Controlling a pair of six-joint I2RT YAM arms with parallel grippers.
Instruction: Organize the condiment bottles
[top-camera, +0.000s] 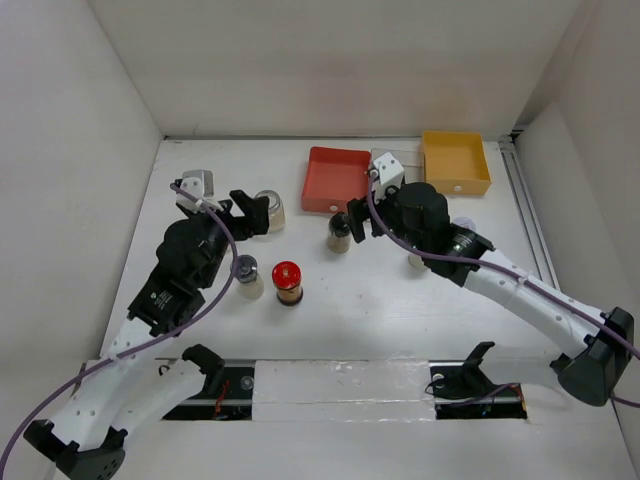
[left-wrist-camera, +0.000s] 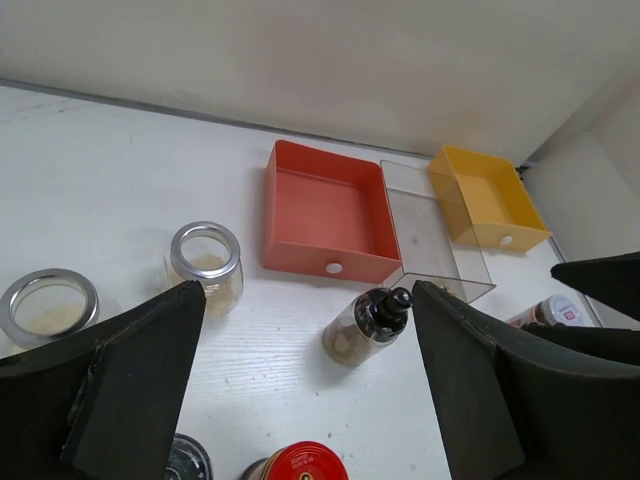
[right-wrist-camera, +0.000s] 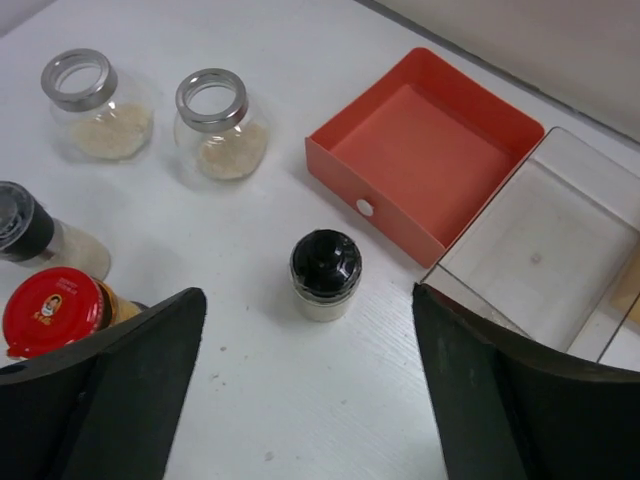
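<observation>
White table (top-camera: 350, 300), white walls (top-camera: 330, 60); red-capped bottle (top-camera: 288, 282) upright.

White table (top-camera: 380, 310), red tray (right-wrist-camera: 430, 140), clear tray (right-wrist-camera: 540, 240), yellow tray (top-camera: 455, 160), two silver-rimmed jars (right-wrist-camera: 97, 105) (right-wrist-camera: 220, 125), red-capped bottle (top-camera: 288, 282), black-capped bottle (right-wrist-camera: 325, 275)

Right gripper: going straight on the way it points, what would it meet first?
Probably the black-capped bottle, centred between the right gripper's open fingers, short of the red tray; depth is unclear.

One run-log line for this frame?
left end effector: open, empty | right end effector: open, facing black-capped bottle | red tray: empty
</observation>
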